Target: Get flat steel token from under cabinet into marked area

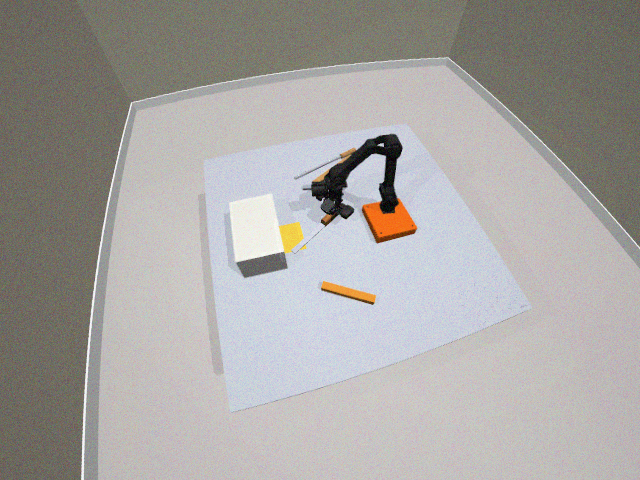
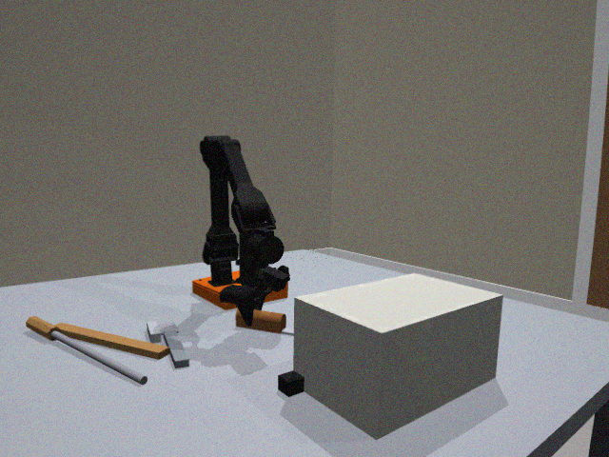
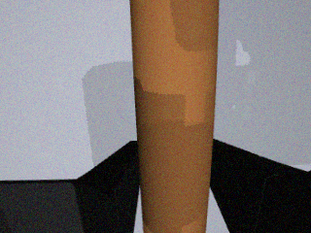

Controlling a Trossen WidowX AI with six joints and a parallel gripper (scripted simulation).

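My gripper (image 1: 336,212) (image 2: 249,315) (image 3: 170,148) is shut on the brown handle (image 2: 269,321) (image 3: 175,73) of a thin rod tool. The thin rod (image 1: 313,237) points toward the cabinet's front, and its small bent tip (image 1: 295,251) is over the near edge of the yellow marked area (image 1: 290,235). Whether the tip touches the table cannot be told. The white-topped grey cabinet (image 1: 255,227) (image 2: 398,364) stands directly behind the marked area. The steel token is not visible; the vent slots are hidden too.
An orange bar (image 1: 348,292) lies on the near side. On the far side lie a grey rod with a wooden handle (image 1: 348,152) (image 2: 39,327), a wooden stick (image 2: 112,340) and a grey metal piece (image 2: 175,349). A black cube (image 2: 291,384) sits beside the cabinet.
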